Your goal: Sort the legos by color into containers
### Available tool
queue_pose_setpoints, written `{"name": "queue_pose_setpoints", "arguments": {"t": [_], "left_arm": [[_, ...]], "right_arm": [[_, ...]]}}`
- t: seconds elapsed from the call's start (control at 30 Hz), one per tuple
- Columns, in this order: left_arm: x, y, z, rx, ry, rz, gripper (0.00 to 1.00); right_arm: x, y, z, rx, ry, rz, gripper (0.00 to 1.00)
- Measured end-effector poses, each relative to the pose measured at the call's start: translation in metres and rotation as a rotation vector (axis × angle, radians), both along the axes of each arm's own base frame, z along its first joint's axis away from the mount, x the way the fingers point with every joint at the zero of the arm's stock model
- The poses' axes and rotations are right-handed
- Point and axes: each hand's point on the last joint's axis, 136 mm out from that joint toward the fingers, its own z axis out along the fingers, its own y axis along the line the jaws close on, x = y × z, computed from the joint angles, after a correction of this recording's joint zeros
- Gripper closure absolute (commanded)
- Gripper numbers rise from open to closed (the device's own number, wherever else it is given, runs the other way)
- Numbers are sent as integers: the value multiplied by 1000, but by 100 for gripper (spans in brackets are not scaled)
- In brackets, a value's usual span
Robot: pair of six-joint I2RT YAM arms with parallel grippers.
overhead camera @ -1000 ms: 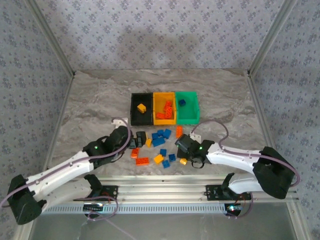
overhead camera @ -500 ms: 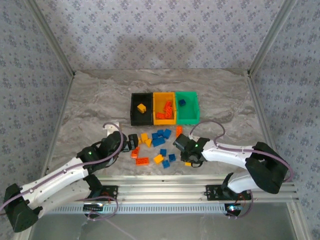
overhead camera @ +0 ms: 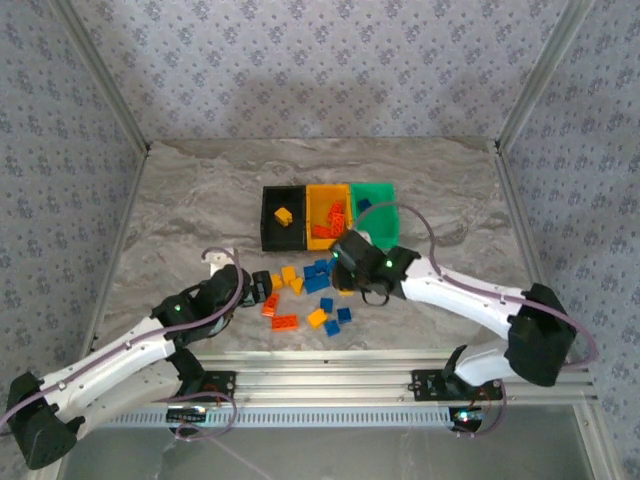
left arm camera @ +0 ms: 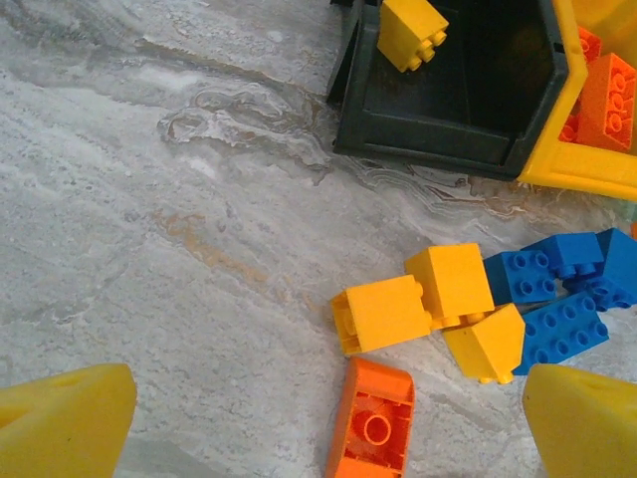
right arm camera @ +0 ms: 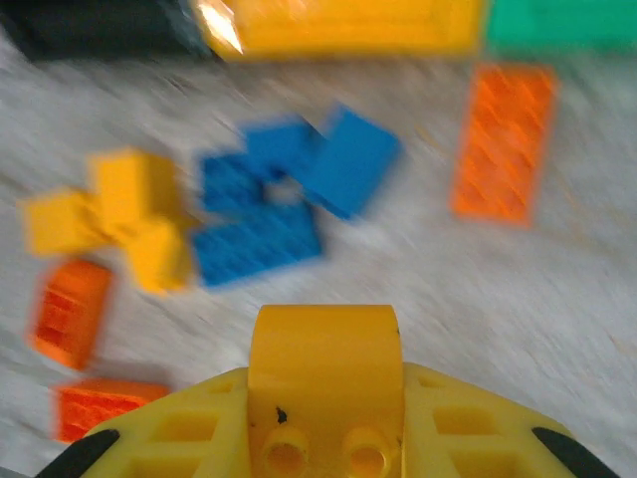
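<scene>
The right wrist view is blurred beyond the gripper — the blue bricks (right arm camera: 259, 214) up and left of its centre show only smeared studs, and the yellow brick (right arm camera: 324, 349) at 6 o'clock is cut by the edge. In the left wrist view the black bin (left arm camera: 468, 90) runs off at 12 o'clock, the yellow bin (left arm camera: 587, 171) at 2 o'clock, the left gripper's fingers (left arm camera: 60, 423) at 5 and 7.

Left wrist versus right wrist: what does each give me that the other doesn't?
Left wrist: the black bin's inside with a yellow brick in it, and the open left gripper. Right wrist, blurred beyond the gripper: the right gripper shut on a second yellow brick, the green bin's wall and a long orange plate. Both: the yellow cluster, the blue bricks beside it and the yellow bin.
</scene>
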Motion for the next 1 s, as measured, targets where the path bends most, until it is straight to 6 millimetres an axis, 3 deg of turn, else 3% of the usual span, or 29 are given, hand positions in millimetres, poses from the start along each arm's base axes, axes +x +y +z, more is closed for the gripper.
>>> {"name": "queue_pose_setpoints", "arguments": {"t": [0.17, 0.3, 0.47, 0.63, 0.77, 0.83, 1.0], "left_arm": [[-7, 5, -8, -6, 26, 0, 0], [-11, 7, -13, -11, 44, -1, 0], [-16, 7, -19, -15, 68, -14, 0], [-19, 7, -24, -14, 87, -19, 0], [-20, 5, -28, -7, 109, -29, 0], [-21, 3, -32, -4, 125, -36, 0], [-23, -2, -43, 20, 172, -59, 1]], "right_arm": [[65, 60, 35, 44, -93, 85, 73], [110, 93, 30, 37, -117, 125, 72], [154, 127, 9, 36, -121, 151, 72], [182, 147, -5, 55, -120, 150, 65], [193, 154, -9, 74, -116, 148, 41], [195, 155, -9, 83, -118, 155, 34], [198, 161, 1, 112, -142, 171, 31]]}}
